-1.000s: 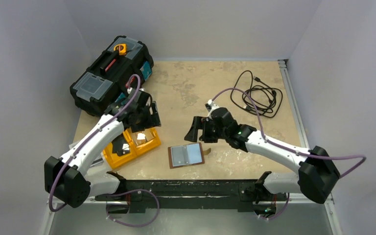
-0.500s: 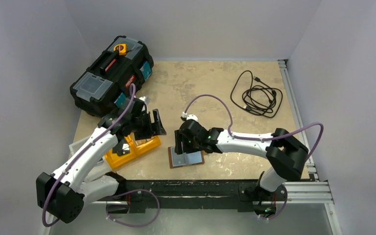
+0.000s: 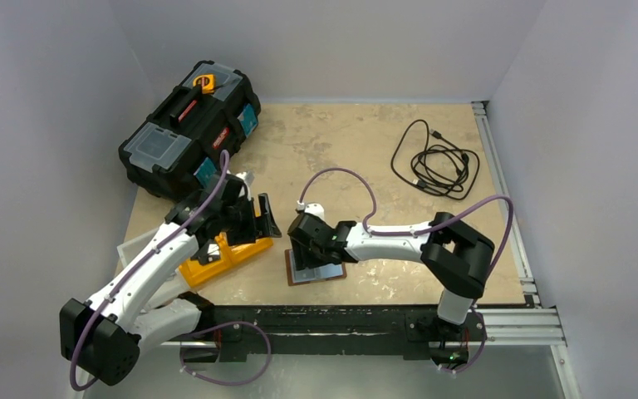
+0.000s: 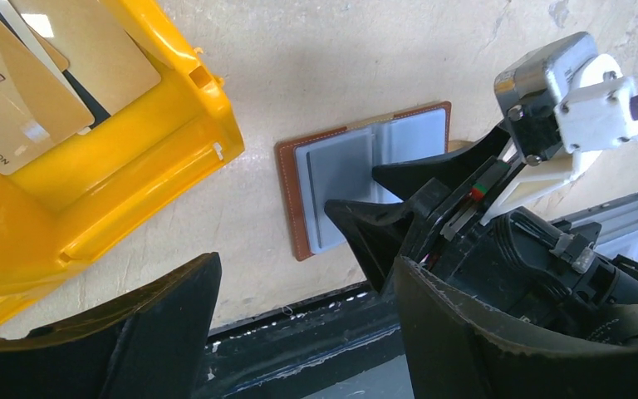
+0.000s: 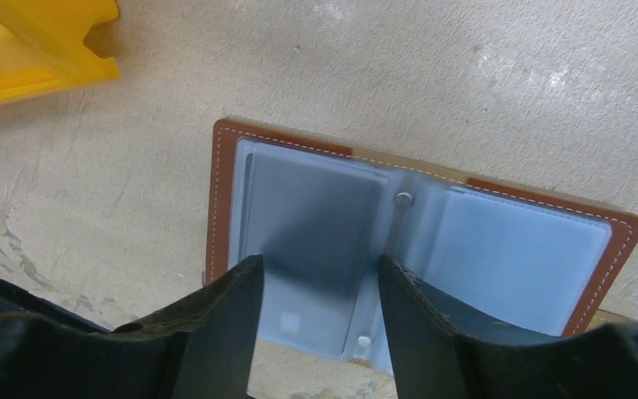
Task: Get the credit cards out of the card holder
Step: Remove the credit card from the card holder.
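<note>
From above, the card holder (image 3: 322, 271) lies open on the table (image 3: 357, 158) by its near edge. The right gripper (image 3: 306, 254) is over its left page and the left gripper (image 3: 261, 218) is above the orange tray (image 3: 234, 253). The left wrist view adds spread, empty fingers (image 4: 133, 332) and cards (image 4: 91, 50) in that tray. Only the right wrist view shows a dark card (image 5: 316, 208) sleeved between parted, empty fingers (image 5: 216, 324). Pinch its edge and slide it out flat.
</note>
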`<action>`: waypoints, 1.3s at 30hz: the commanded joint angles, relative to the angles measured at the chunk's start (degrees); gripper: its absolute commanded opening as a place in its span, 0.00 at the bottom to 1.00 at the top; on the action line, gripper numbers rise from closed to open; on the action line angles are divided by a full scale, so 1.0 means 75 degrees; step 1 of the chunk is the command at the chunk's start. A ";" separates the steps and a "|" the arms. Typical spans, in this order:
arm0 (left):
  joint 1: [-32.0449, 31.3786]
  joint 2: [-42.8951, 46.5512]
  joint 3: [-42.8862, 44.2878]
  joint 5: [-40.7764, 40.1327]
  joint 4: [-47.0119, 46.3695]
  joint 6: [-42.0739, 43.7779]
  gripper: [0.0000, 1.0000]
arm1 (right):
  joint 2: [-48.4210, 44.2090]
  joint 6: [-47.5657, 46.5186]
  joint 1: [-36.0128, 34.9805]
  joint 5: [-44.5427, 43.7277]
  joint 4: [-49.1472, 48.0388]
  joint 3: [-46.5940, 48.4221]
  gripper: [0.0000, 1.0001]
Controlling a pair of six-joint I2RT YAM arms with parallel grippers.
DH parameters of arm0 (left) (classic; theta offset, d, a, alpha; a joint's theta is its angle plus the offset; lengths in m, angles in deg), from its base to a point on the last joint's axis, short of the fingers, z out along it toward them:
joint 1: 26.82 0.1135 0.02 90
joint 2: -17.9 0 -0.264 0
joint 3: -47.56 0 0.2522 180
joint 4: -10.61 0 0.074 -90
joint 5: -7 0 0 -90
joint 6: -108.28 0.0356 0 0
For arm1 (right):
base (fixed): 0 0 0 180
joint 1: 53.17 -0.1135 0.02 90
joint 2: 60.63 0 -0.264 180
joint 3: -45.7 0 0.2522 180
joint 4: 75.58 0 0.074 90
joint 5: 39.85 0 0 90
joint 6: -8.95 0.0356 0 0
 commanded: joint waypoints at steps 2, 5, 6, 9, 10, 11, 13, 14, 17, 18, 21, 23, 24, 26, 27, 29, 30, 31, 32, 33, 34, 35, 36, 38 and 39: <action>0.0033 0.0224 -0.0180 0.0203 -0.0263 0.0095 0.76 | 0.0176 0.0364 -0.0017 -0.0180 0.0178 0.0074 0.47; 0.0022 0.0218 -0.0312 0.0312 -0.0357 0.0047 0.76 | 0.0174 0.0462 -0.0006 0.0106 -0.0073 -0.0268 0.39; 0.0011 0.0209 -0.0362 0.0362 -0.0403 0.0037 0.76 | 0.0162 0.0501 0.0000 0.0138 -0.0157 -0.0363 0.36; -0.0113 0.0128 -0.0500 0.0419 -0.0555 -0.0047 0.76 | 0.0116 0.0587 0.0038 0.0315 -0.0397 -0.0645 0.25; -0.0213 0.0085 -0.0547 0.0415 -0.0611 -0.0083 0.76 | 0.0104 0.0612 0.0057 0.0388 -0.0476 -0.0729 0.22; -0.0321 0.0028 -0.0592 0.0423 -0.0697 -0.0133 0.76 | 0.0083 0.0644 0.0083 0.0436 -0.0559 -0.0815 0.18; -0.0582 -0.0116 -0.0670 0.0445 -0.0914 -0.0274 0.75 | 0.0009 0.0684 0.0120 0.0538 -0.0743 -0.0998 0.13; -0.0730 -0.0227 -0.0710 0.0446 -0.1029 -0.0372 0.74 | -0.0047 0.0699 0.0145 0.0614 -0.0859 -0.1120 0.11; -0.1103 -0.0565 -0.0861 0.0464 -0.1449 -0.0737 0.68 | -0.0213 0.0736 0.0284 0.0921 -0.1367 -0.1482 0.07; -0.1199 -0.0686 -0.0920 0.0504 -0.1634 -0.0835 0.65 | -0.0260 0.0732 0.0322 0.1018 -0.1515 -0.1590 0.07; -0.1404 -0.1102 -0.1073 0.0651 -0.2181 -0.1097 0.56 | -0.0422 0.0720 0.0451 0.1351 -0.2061 -0.1942 0.06; -0.1484 -0.1391 -0.1147 0.0727 -0.2455 -0.1223 0.52 | -0.0485 0.0718 0.0550 0.1428 -0.2332 -0.2150 0.06; -0.1522 -0.1538 -0.1161 0.0742 -0.2552 -0.1249 0.48 | -0.0494 0.0720 0.0587 0.1614 -0.2364 -0.2223 0.05; -0.1568 -0.1820 -0.1221 0.0791 -0.2770 -0.1322 0.44 | -0.0508 0.0720 0.0699 0.1809 -0.2742 -0.2386 0.05; -0.1586 -0.1904 -0.1261 0.0807 -0.2851 -0.1364 0.42 | -0.0515 0.0705 0.0768 0.1907 -0.2865 -0.2458 0.04; -0.1618 -0.2084 -0.1311 0.0826 -0.2979 -0.1415 0.41 | -0.0539 0.0702 0.0882 0.2085 -0.3097 -0.2621 0.03; -0.1633 -0.2183 -0.1344 0.0846 -0.3051 -0.1433 0.40 | -0.0542 0.0702 0.0914 0.2142 -0.3180 -0.2694 0.03; -0.1649 -0.2264 -0.1390 0.0871 -0.3144 -0.1451 0.39 | -0.0543 0.0702 0.0946 0.2184 -0.3257 -0.2738 0.03; -0.1665 -0.2350 -0.1427 0.0900 -0.3234 -0.1478 0.38 | -0.0540 0.0711 0.0964 0.2220 -0.3307 -0.2785 0.03; -0.1680 -0.2459 -0.1445 0.0950 -0.3311 -0.1498 0.37 | -0.0517 0.0717 0.0992 0.2264 -0.3365 -0.2821 0.03; -0.1698 -0.2553 -0.1457 0.0972 -0.3375 -0.1511 0.37 | -0.0495 0.0723 0.1007 0.2308 -0.3404 -0.2848 0.03; -0.1738 -0.2641 -0.1479 0.0992 -0.3445 -0.1524 0.36 | -0.0488 0.0726 0.1023 0.2343 -0.3449 -0.2870 0.03; -0.1767 -0.2718 -0.1503 0.0999 -0.3516 -0.1549 0.35 | -0.0485 0.0736 0.1034 0.2367 -0.3497 -0.2898 0.03; -0.1837 -0.2870 -0.1535 0.1030 -0.3640 -0.1593 0.33 | -0.0484 0.0759 0.1076 0.2423 -0.3564 -0.2942 0.03; -0.1871 -0.2933 -0.1558 0.1024 -0.3696 -0.1628 0.32 | -0.0490 0.0761 0.1073 0.2436 -0.3578 -0.2954 0.03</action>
